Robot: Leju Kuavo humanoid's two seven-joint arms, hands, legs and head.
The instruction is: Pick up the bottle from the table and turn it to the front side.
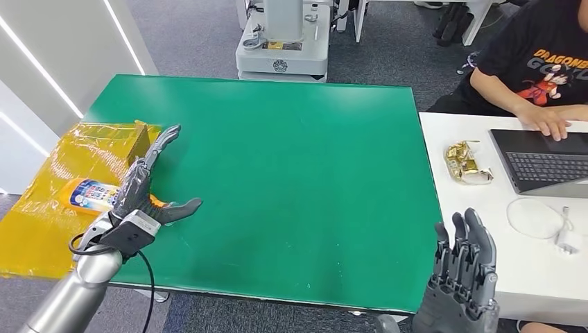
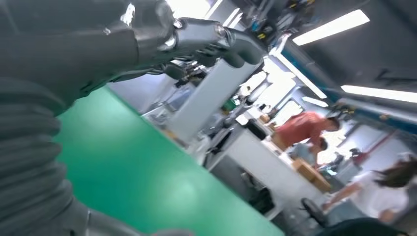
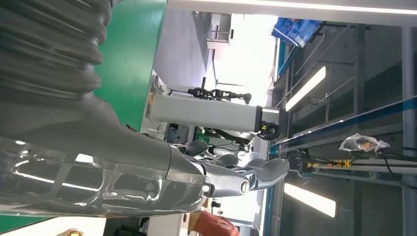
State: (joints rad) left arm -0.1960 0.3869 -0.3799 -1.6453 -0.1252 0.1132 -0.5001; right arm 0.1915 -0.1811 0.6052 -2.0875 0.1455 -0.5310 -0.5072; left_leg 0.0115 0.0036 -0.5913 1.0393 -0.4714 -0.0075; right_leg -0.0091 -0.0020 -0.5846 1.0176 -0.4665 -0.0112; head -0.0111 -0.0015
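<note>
A bottle (image 1: 89,195) with a white and blue label and orange ends lies on its side on the yellow film (image 1: 41,229) at the left edge of the green table (image 1: 291,173). My left hand (image 1: 142,198) hovers just to its right and partly over it, fingers spread, thumb pointing right, holding nothing. In the left wrist view the left hand (image 2: 147,44) stretches out above the green surface. My right hand (image 1: 461,277) stands upright and open near the table's front right corner, empty. The right hand (image 3: 196,167) has its fingers extended in the right wrist view.
A white desk (image 1: 485,229) joins the table on the right, carrying a laptop (image 1: 548,159), a gold wrapper (image 1: 468,161) and a white cable (image 1: 548,218). A person (image 1: 534,69) sits there typing. A white machine base (image 1: 281,41) stands behind the table.
</note>
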